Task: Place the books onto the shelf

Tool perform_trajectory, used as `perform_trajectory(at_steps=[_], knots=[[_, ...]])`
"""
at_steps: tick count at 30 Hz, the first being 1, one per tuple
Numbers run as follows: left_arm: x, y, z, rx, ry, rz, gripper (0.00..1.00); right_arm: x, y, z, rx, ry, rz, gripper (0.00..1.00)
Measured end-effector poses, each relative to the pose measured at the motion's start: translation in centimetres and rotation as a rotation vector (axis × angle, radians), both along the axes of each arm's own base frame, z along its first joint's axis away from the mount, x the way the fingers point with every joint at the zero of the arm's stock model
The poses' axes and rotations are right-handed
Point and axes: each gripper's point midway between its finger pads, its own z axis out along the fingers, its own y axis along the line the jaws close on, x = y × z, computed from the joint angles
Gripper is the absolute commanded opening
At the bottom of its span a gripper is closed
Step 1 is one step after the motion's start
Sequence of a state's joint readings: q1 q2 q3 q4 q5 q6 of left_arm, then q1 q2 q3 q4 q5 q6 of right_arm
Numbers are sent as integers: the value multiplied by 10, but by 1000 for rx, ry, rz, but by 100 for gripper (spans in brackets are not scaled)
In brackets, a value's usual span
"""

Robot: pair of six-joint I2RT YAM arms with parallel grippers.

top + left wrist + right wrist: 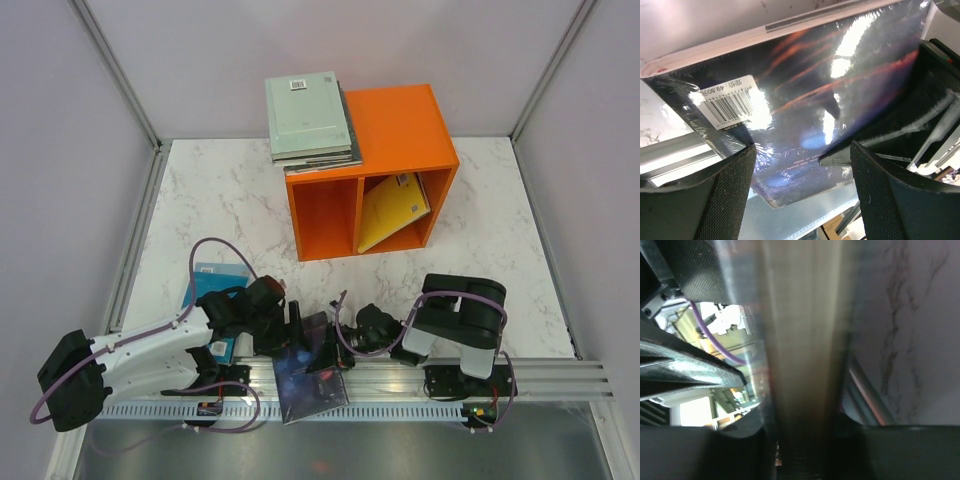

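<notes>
**Q:** Left gripper (802, 170), finger state?
**A:** Fingers (715, 200) apart. The dark space-print book (805, 95) lies just beyond them (barcode sticker (727, 107) nearer the left finger).
**Q:** Right gripper (805, 445)?
**A:** The same book's edge stands between its fingers (700, 450). They clamp it. The orange shelf (400, 120) stands well beyond.

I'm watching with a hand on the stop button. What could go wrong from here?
The dark book juts past the table's front rail; the right fingers pinch only its edge, so it may slip and fall. The open left fingers sit close by and could clash. The stack overhangs the shelf top; a bump might topple it.
</notes>
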State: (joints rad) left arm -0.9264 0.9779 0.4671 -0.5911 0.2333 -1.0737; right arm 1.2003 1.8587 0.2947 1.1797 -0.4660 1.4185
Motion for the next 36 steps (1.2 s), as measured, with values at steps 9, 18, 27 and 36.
perform_trajectory(at_steps=[9, 18, 27, 36], knots=[[11, 1, 2, 4, -63, 6, 82, 0, -11, 6, -5, -13, -28, 0], [26, 22, 22, 45, -204, 40, 88, 24, -46, 58, -103, -245, -151, 0], [40, 12, 78, -33, -308, 43, 88, 111, -141, 202, -186, -598, -700, 0], [34, 20, 80, -21, -300, 40, 88, 155, -207, 217, -582, -795, -924, 0]])
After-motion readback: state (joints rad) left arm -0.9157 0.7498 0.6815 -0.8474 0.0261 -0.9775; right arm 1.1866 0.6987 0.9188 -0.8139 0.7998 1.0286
